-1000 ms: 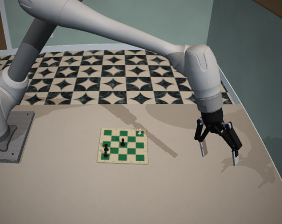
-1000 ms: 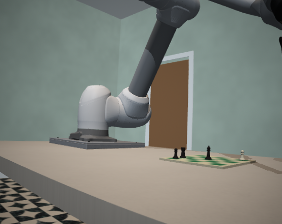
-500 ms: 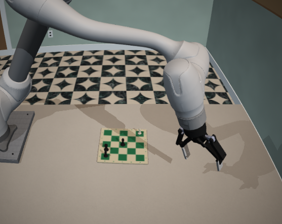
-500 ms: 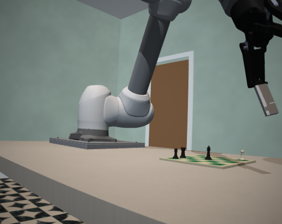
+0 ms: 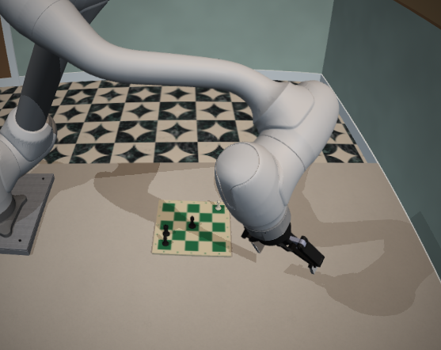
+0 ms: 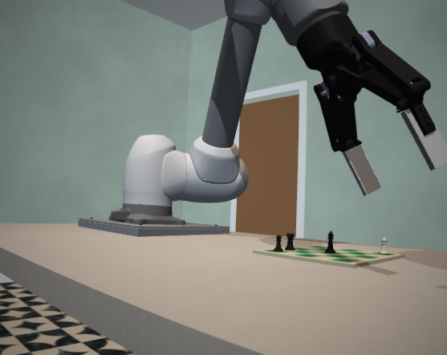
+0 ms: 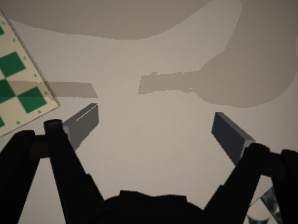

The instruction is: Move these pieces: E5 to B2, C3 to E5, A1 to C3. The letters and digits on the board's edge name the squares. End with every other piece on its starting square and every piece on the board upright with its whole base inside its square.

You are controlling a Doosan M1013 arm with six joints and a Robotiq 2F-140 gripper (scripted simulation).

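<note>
The green and cream board (image 5: 201, 253) (image 6: 304, 258) (image 7: 49, 104) lies on the table. A black pointed piece (image 5: 191, 223) (image 6: 330, 243) stands upright on the centre square, C3. A white pawn (image 5: 218, 206) (image 6: 384, 246) stands in the far right corner in the top view. A black pawn-like piece (image 5: 165, 241) (image 6: 278, 244) stands in the near left corner, with a black rook (image 5: 166, 231) (image 6: 290, 242) just behind it. I cannot read the edge labels. My gripper (image 5: 285, 260) (image 6: 406, 178) (image 7: 155, 118) is open and empty, tilted, high above the table to the right of the board.
The arm's base plate (image 5: 38, 210) (image 6: 188, 230) is left of the board. A wall (image 5: 415, 150) runs along the table's right side. The arm reaches across behind the board, and its shadows fall on the board and table.
</note>
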